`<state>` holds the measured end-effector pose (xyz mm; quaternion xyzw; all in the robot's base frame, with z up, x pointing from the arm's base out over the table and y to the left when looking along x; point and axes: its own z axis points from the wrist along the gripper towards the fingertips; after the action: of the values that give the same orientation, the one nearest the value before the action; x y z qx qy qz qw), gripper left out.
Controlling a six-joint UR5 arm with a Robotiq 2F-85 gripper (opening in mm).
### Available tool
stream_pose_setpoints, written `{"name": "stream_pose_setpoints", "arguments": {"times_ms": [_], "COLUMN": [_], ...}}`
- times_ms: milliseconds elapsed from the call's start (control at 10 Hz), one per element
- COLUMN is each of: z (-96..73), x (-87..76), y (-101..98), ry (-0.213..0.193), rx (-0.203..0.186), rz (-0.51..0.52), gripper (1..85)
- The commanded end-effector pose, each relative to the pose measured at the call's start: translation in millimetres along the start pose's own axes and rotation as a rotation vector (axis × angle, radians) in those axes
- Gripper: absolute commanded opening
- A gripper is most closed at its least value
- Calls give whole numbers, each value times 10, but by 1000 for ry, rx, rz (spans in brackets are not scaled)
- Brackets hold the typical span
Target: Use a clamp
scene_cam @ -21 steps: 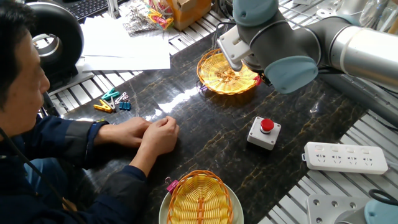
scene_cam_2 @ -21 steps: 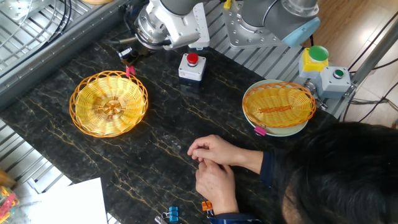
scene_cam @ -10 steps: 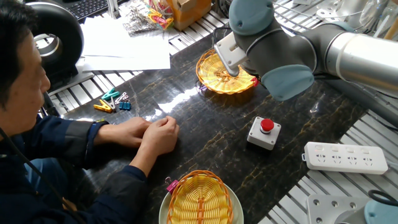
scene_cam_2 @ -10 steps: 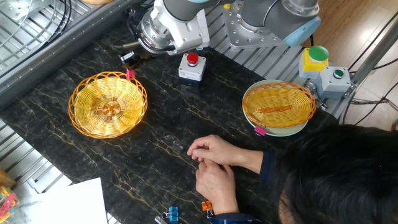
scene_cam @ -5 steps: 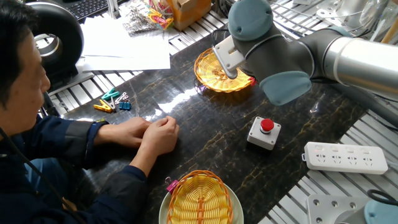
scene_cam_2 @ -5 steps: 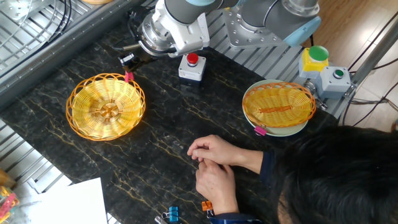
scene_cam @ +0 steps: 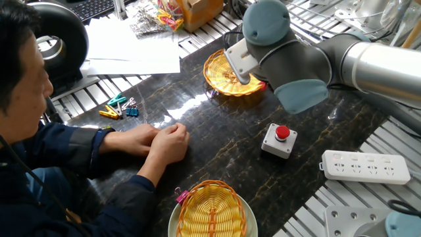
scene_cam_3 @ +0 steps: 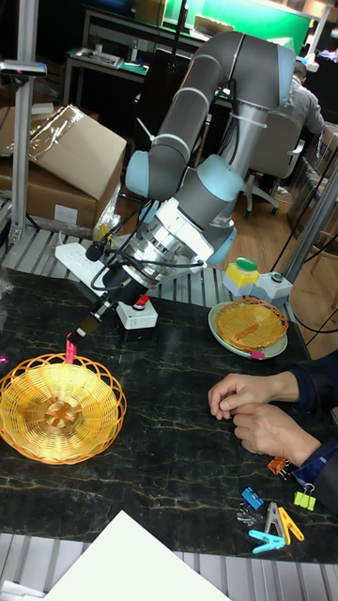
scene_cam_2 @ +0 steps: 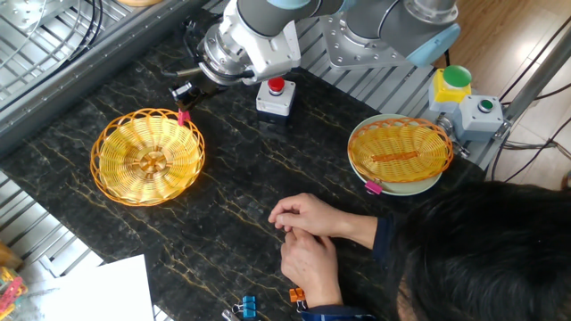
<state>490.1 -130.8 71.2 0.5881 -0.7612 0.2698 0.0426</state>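
The clamp (scene_cam_2: 183, 117) is a small pink clip pinched on the far rim of a round wicker basket (scene_cam_2: 147, 159) at the table's left. My gripper (scene_cam_2: 182, 93) is right above it, shut on the clamp's upper end. In the tall fixed view the clamp (scene_cam_3: 70, 350) hangs from the gripper (scene_cam_3: 87, 329) at the basket's (scene_cam_3: 58, 408) back rim. In one fixed view the arm's wrist hides the fingers, and only a pink bit of the clamp (scene_cam: 262, 83) shows beside the basket (scene_cam: 223, 74).
A second wicker basket (scene_cam_2: 399, 152) on a green plate carries a pink clip (scene_cam_2: 372, 187). A red-button box (scene_cam_2: 275, 95) stands close to the gripper. A person's hands (scene_cam_2: 308, 234) rest mid-table, with small coloured clips (scene_cam: 118, 108) nearby. A power strip (scene_cam: 365, 166) lies at the right.
The gripper has moved sideways with the clamp, and the basket has slid with it: leftward in the other fixed view, up-left in one fixed view. The hands stayed still.
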Motion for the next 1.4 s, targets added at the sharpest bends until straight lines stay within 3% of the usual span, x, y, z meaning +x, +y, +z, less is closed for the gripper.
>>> {"name": "stream_pose_setpoints", "arguments": {"times_ms": [0,100,300,400,700,800,900,1000,1100,1200,1300], "z": [23,18,1,-3,-31,-101,-241,-441,-727,-963,-1138], "x": [-114,-107,-79,-70,-57,-58,-98,-156,-362,-538,-608], "y": [73,97,123,124,164,210,321,427,648,738,743], "ry": [-47,-52,-64,-66,-75,-85,-111,-140,-191,-219,-204], "rx": [-30,-43,-61,-63,-83,-106,-161,-220,-353,-440,-476], "rz": [17,10,-20,-32,-39,-20,47,219,472,663,819], "gripper": [113,190,463,547,620,620,620,597,380,240,10]}}
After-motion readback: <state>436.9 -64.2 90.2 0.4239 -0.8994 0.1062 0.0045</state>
